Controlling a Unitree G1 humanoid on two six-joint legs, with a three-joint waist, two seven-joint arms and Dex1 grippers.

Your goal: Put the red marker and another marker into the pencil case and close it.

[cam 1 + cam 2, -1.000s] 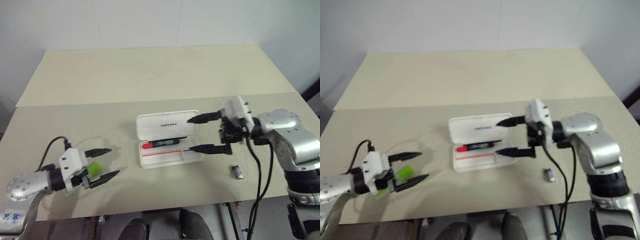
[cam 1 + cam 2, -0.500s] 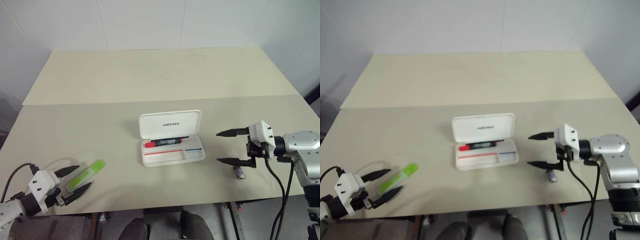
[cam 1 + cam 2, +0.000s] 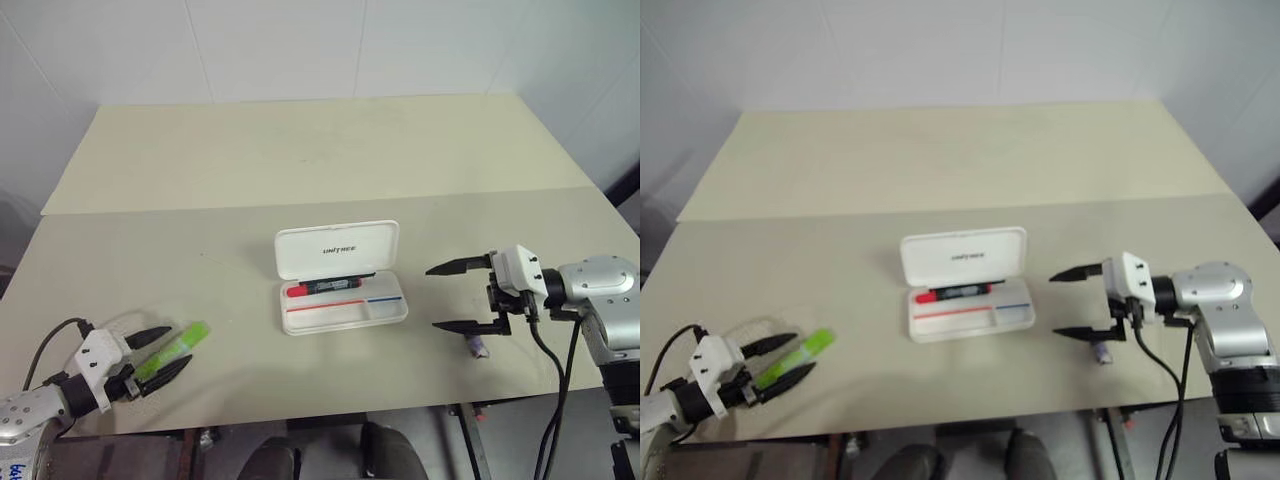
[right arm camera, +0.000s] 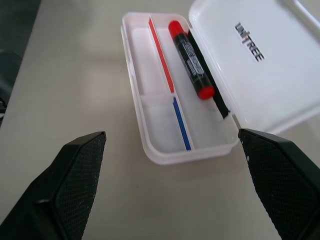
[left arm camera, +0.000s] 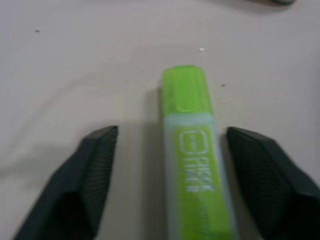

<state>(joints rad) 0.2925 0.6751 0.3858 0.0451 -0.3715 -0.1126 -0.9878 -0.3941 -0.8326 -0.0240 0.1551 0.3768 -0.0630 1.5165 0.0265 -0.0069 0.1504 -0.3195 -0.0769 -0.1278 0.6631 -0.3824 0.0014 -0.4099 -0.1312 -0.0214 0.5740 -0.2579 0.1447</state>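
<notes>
The white pencil case lies open at mid-table, its lid folded back. Inside, along the hinge side, rests the red marker, also seen in the right wrist view. The lime-green marker lies flat on the table at the near left. My left gripper is open and straddles it, with a gap on each side between the marker and the fingers. My right gripper hangs wide open and empty just right of the case, pointing at it.
A small grey-purple object lies on the table under my right gripper, near the front edge. A black cable loops by my left wrist. The beige table stretches far back toward a white wall.
My right gripper has drawn back from the case to the right and sunk. My left gripper has sunk to the near left, and its fingers have narrowed around the green marker. The camera also shifted.
</notes>
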